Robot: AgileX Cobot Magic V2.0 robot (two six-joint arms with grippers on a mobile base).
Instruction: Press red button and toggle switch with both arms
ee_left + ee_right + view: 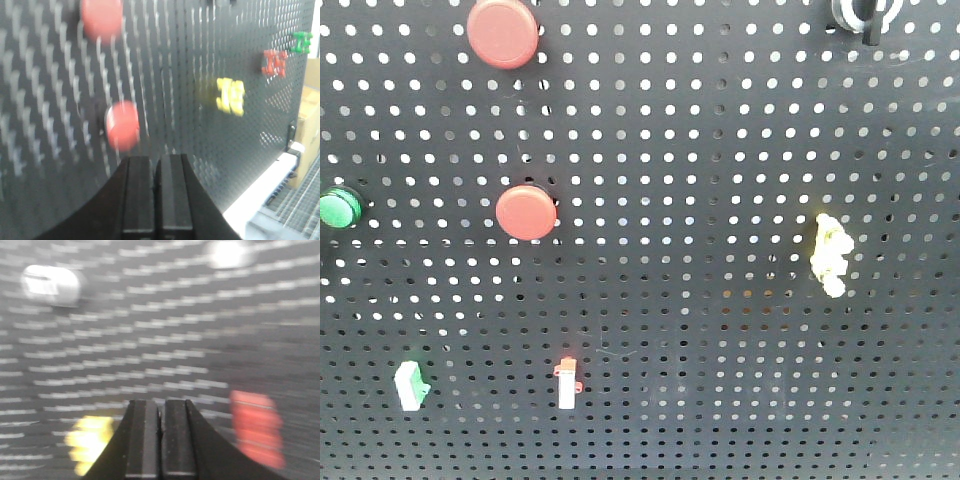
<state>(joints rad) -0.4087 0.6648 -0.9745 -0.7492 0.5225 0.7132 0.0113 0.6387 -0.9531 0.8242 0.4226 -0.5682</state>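
Two round red buttons are mounted on the black pegboard (720, 150), one in the middle left (526, 212) and one at the top (502, 32). A small red-and-white toggle switch (567, 380) sits lower down. No arm shows in the front view. In the left wrist view my left gripper (155, 159) is shut and empty, with its tips just below and right of a blurred red button (122, 125). In the right wrist view my right gripper (161, 402) is shut and empty, between a blurred yellow part (90, 442) and a blurred red part (257, 432).
The board also holds a green button (340, 207) at the left edge, a green-and-white switch (410, 385), a yellow part (830, 255) and a black-and-white fitting (865, 15). The left wrist view shows yellow (230, 95), red (274, 62) and green (301, 42) parts and a cardboard box (307, 145).
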